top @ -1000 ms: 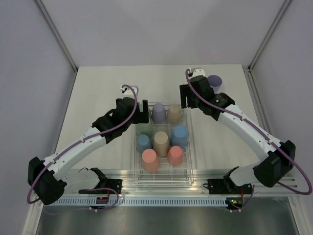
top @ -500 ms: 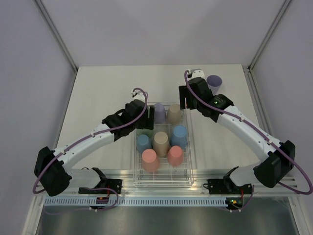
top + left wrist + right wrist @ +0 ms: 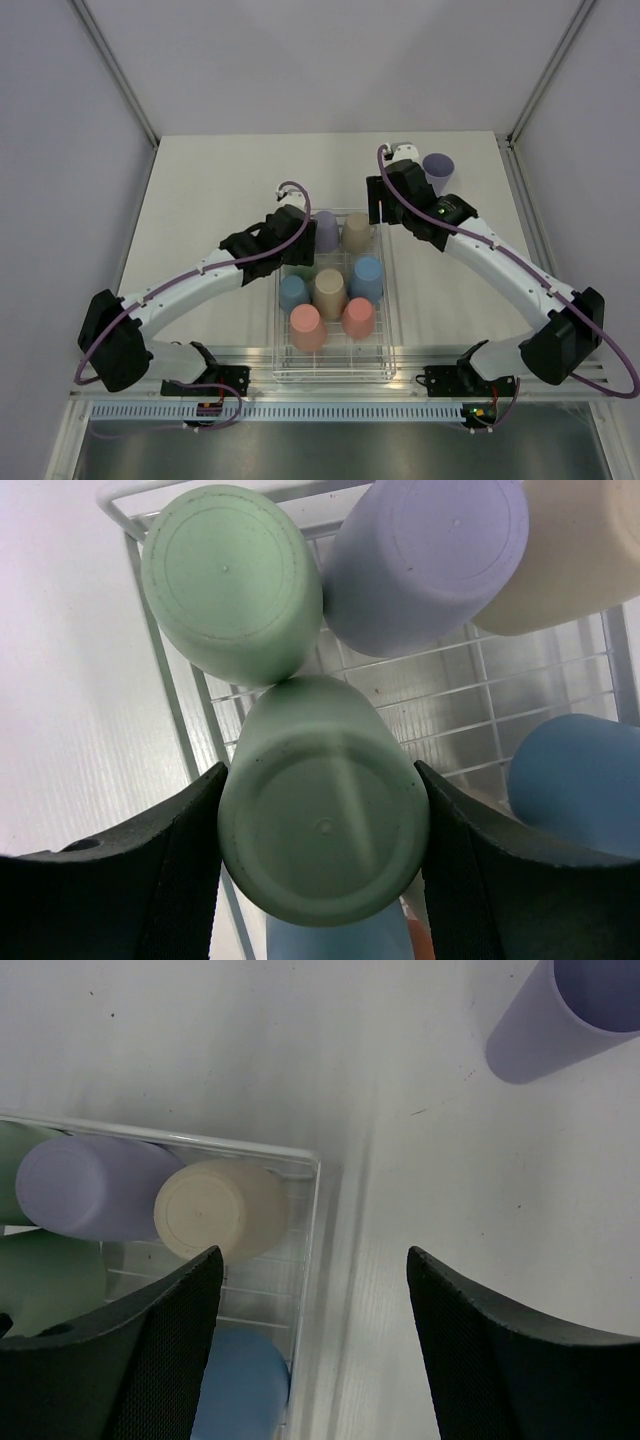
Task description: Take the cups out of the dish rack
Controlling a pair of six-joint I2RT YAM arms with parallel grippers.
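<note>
From above, the left tool hides the far-left corner of the dish rack. Only the left wrist view shows its fingers spread wide, flanking an upturned green cup there, with a second green cup nearer the rack's far end. The fingers grip the cup. The right tool, likewise spread wide but empty, hangs over the surface just outside the rack's far-right corner. Beyond the rack stands a purple cup, cut off by the frame.

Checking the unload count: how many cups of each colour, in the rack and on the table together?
Green cups: 2
Purple cups: 2
Beige cups: 2
Blue cups: 2
Coral cups: 2
Total: 10
</note>
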